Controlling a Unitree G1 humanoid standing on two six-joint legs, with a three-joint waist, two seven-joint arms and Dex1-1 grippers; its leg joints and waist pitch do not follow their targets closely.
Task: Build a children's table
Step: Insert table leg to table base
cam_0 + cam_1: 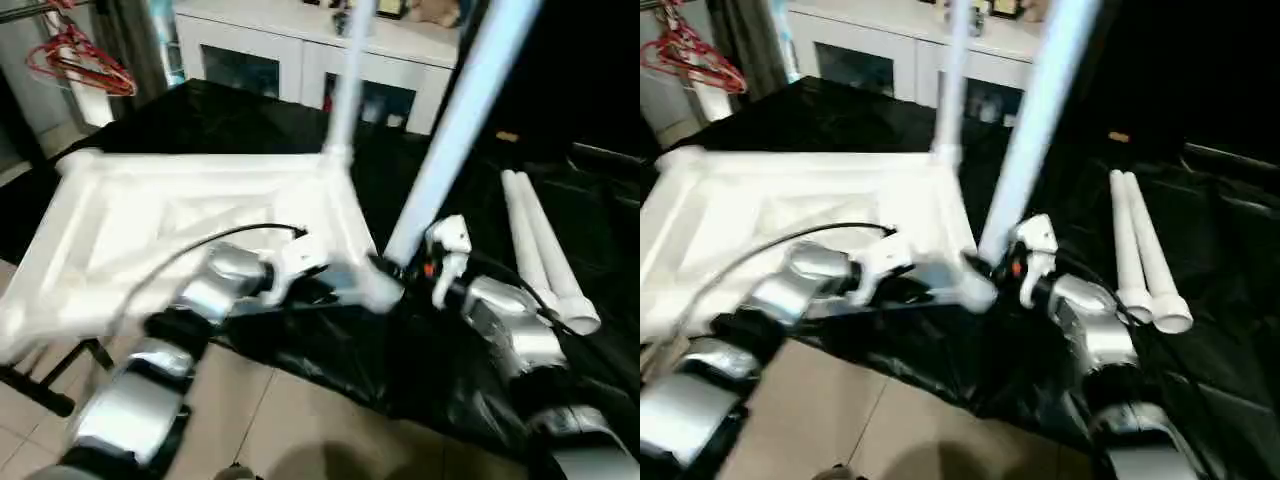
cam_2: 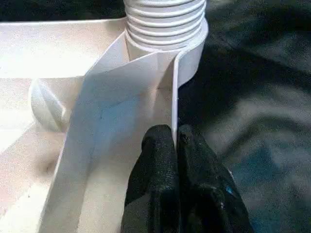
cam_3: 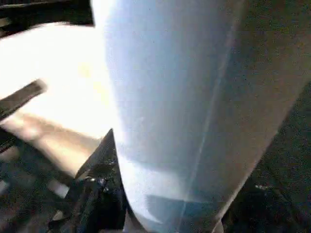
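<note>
The white tabletop (image 1: 190, 215) is being shown upside down, ribbed underside up, on a surface covered by a black sheet (image 1: 300, 120); what lies beneath the sheet cannot be told. One white leg (image 1: 348, 85) is being carried upright in the tabletop's far corner socket on the robot's right. A second leg (image 1: 455, 130) is being held at the near right corner, leaning away toward the right, its lower end beside the corner socket (image 2: 192, 60), not seated in it. The left hand (image 2: 175, 141) is being kept pinched shut on the thin rim wall of the tabletop just beside that near corner socket, its black fingers (image 2: 155, 160) pressed together on either side of the wall. The right hand (image 1: 405, 268) is being kept about half open around the lower part of the leaning leg, one black finger (image 3: 99, 194) lying against the tube. Two more legs (image 1: 545, 255) are being left side by side on the black sheet, well apart to the right of the tabletop. A white glass-door cabinet (image 1: 300, 60) is standing beyond the far edge, and red hangers (image 1: 75, 60) are hanging at the far left.
</note>
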